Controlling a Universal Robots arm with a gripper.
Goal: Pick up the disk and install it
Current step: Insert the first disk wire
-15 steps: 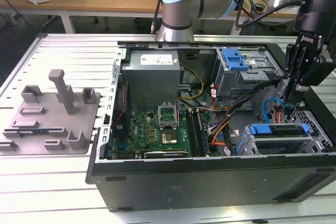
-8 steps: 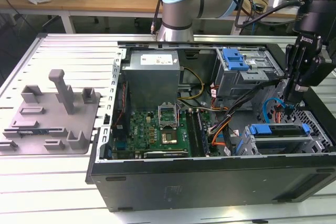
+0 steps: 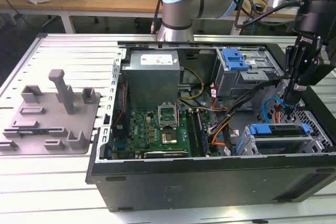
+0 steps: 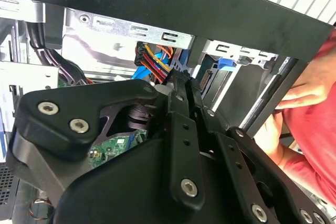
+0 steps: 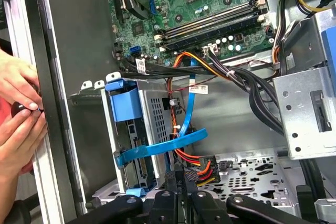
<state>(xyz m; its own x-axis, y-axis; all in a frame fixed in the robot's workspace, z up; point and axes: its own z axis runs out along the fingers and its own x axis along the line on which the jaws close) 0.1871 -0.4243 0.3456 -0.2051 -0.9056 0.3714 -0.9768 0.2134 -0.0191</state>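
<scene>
Disk (image 3: 275, 129): blue carrier rail over grey body, seated in cage (image 3: 315, 141). Gripper (image 3: 290, 110) fingers closed together, empty.

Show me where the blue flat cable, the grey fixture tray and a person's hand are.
blue flat cable (image 5: 157, 148): first wrist view, on its slanted flat stretch.
grey fixture tray (image 3: 50, 121): exterior view, bare flat base.
person's hand (image 5: 16, 82): first wrist view, middle of the hand.
</scene>
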